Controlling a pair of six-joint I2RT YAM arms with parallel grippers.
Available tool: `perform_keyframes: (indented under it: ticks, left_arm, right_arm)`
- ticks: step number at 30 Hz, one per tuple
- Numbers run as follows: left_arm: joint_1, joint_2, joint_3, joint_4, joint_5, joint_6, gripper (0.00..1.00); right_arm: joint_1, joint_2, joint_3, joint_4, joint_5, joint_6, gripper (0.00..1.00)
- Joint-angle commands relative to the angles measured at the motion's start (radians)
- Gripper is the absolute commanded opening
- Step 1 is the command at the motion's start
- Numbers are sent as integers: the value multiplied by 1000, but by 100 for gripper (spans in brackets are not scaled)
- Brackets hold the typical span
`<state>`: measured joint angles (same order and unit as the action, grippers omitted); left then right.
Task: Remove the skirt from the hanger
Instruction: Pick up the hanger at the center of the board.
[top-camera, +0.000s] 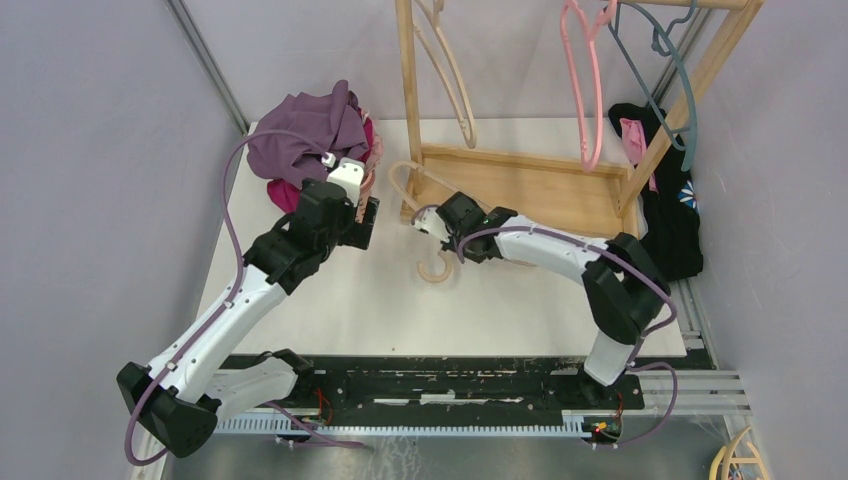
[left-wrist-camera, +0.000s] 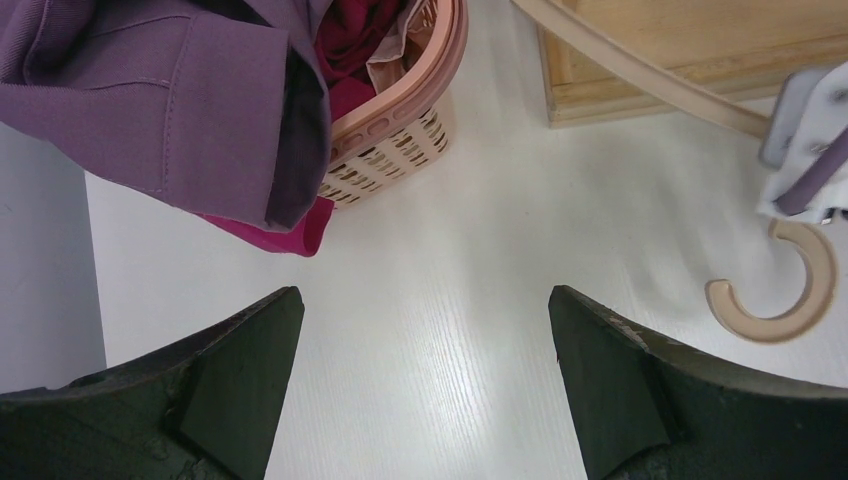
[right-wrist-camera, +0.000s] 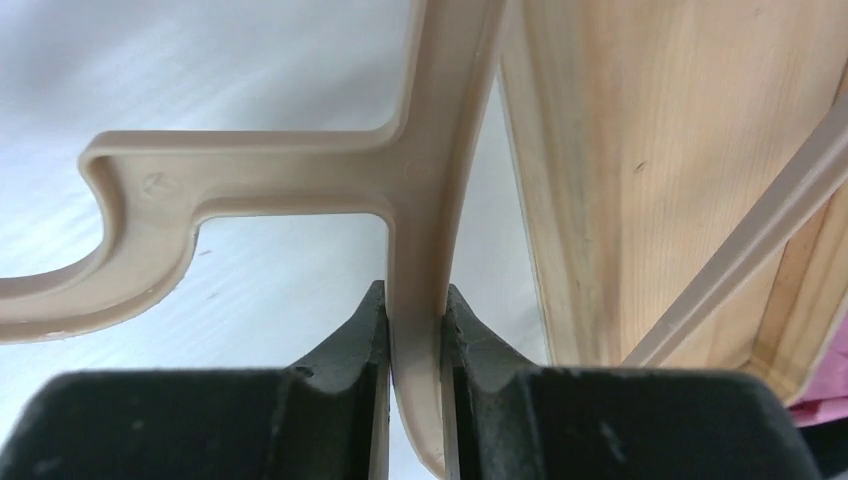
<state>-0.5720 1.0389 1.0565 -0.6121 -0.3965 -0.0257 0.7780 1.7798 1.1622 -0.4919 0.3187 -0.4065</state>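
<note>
The purple skirt (top-camera: 310, 130) lies heaped over a pink basket (top-camera: 373, 158) at the back left; it also shows in the left wrist view (left-wrist-camera: 150, 90), draped over the basket (left-wrist-camera: 400, 130). My left gripper (top-camera: 362, 222) is open and empty just in front of the basket, over bare table (left-wrist-camera: 425, 330). My right gripper (top-camera: 437, 222) is shut on a bare beige hanger (top-camera: 436, 268), whose hook rests near the table. The right wrist view shows the jaws (right-wrist-camera: 414, 300) clamped on the hanger's shoulder. No cloth hangs on this hanger.
A wooden rack (top-camera: 520, 185) stands at the back, its base right beside the held hanger (right-wrist-camera: 620, 180). A beige hanger (top-camera: 450, 70), a pink one (top-camera: 585, 90) and a grey-blue one (top-camera: 670, 70) hang on it. Black clothing (top-camera: 665, 210) lies at the right.
</note>
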Motion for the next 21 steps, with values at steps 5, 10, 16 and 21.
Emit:
perform_keyframes:
  ticks: [5,10,16,21]
  left_arm:
    - [-3,-23,8,38,-25,-4,99]
    - [-3,-25,23,39,-29,7,99]
    - [-4,4,42,41,-19,21,100]
    - [-3,27,59,41,6,17,99]
  right_arm:
    - [-3,-229,298,-402,-354,185,1]
    - [-10,-342,253,-483,-490,236,1]
    - [-29,-467,101,-531,-595,305,1]
    - [-91,-575,33,-603,-677,332,1]
